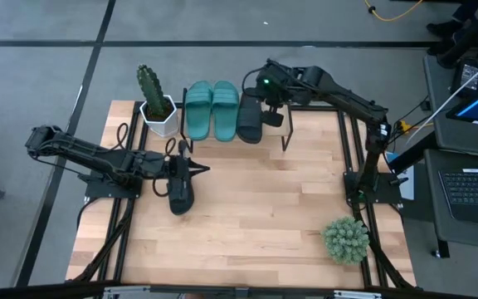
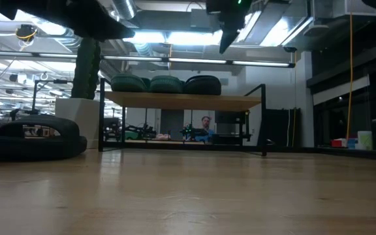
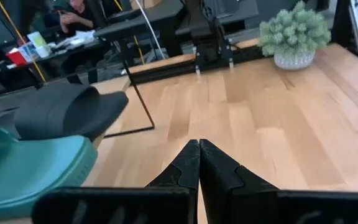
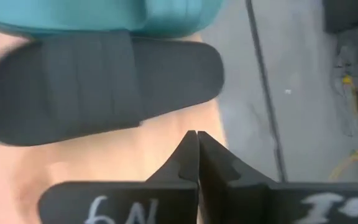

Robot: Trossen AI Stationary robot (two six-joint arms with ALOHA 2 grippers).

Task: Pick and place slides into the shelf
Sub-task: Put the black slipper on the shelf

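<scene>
The shelf [image 2: 181, 101] stands at the table's far middle. Two teal slides [image 1: 198, 108] [image 1: 225, 108] and one black slide [image 1: 251, 119] lie side by side, soles down, on its plank top. A second black slide [image 1: 181, 193] lies on the table at the left. My right gripper [image 1: 265, 104] hangs shut above the shelf's black slide [image 4: 104, 87], fingers slanting down, clear of it [image 2: 226, 46]. My left gripper [image 1: 202, 170] is shut and nearly level, held above the table's black slide [image 2: 31, 138] without touching it.
A cactus in a white pot [image 1: 156, 104] stands just left of the shelf. A bushy green plant in a pot [image 1: 345, 239] sits near the table's right front corner. Bare wood lies between them. A person [image 2: 205, 127] sits in the room beyond the table.
</scene>
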